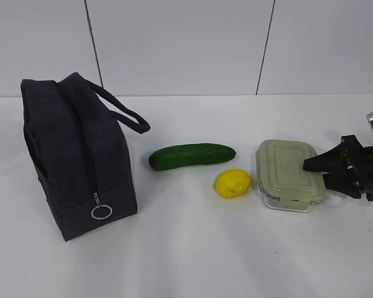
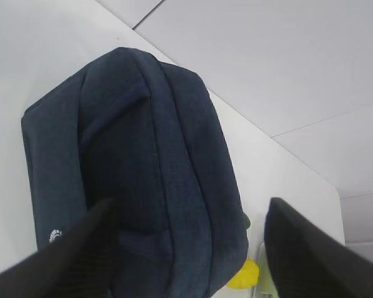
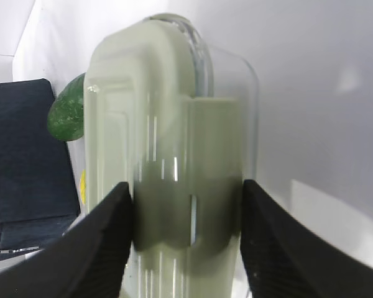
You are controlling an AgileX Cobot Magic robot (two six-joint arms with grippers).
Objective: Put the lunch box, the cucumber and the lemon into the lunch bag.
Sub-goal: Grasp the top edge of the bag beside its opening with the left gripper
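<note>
far left: bag (image 1: 74,155) upright on the table (image 1: 193,248), zipper run down to the ring pull (image 1: 101,212), apparently zipped shut; nothing inside as far as can be judged. left gripper (image 2: 186,248) out of the exterior view, hovering over the bag with jaws spread, holding nothing. right of the bag, well apart: cucumber (image 1: 192,156) flat on the table. just right and nearer: lemon (image 1: 233,183), close beside the box (image 1: 286,175). box on the table, lid on. far right: right gripper (image 3: 186,242) at the box's right end, jaws either side of that end and pressed to it in the wrist view, seemingly gripping, box not lifted. so: nothing packed yet; bag to open, all three items to go in.
</note>
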